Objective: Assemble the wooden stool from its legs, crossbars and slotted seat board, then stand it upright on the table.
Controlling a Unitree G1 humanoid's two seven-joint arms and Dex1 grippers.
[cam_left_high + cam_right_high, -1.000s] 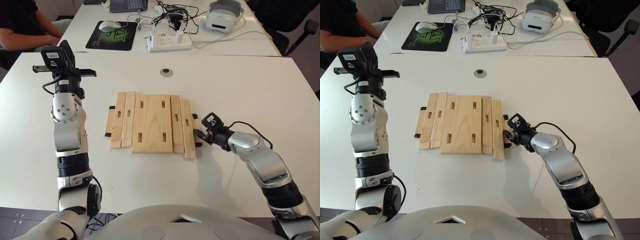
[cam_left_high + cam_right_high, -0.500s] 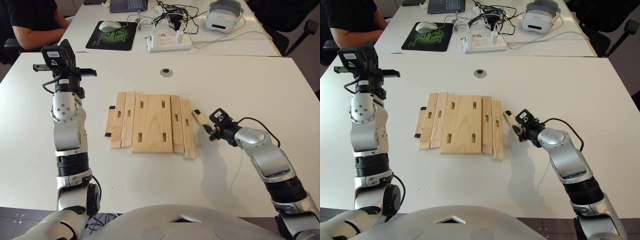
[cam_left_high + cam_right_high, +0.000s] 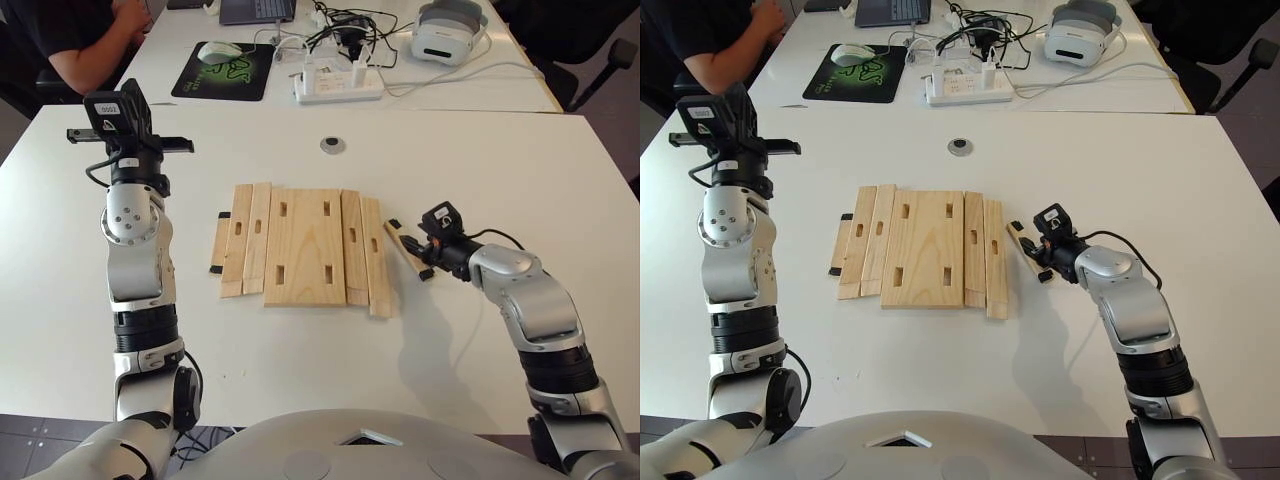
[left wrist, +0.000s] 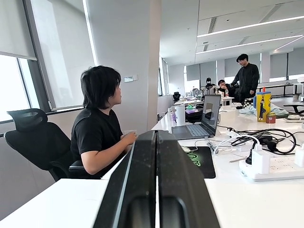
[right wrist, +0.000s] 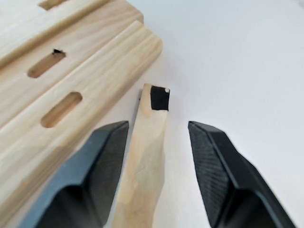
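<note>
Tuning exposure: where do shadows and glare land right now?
Left eye view: soft shadow of the right arm on the table, wooden boards evenly lit. Left wrist view: bright windows, left tool dark in front. Right wrist view: thin shadow along the wooden leg inside the right tool.

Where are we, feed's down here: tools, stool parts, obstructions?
Right tool open, straddling black-tipped wooden bar. Left tool shut, raised. Seat board flat, unassembled. No obstructions.

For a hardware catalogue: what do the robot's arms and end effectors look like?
The left arm and right arm are silver-grey rounded segments with black joint bands. The left end effector and right end effector are black, the right's fingers tapered and textured. A black cable loops by the right wrist.
</note>
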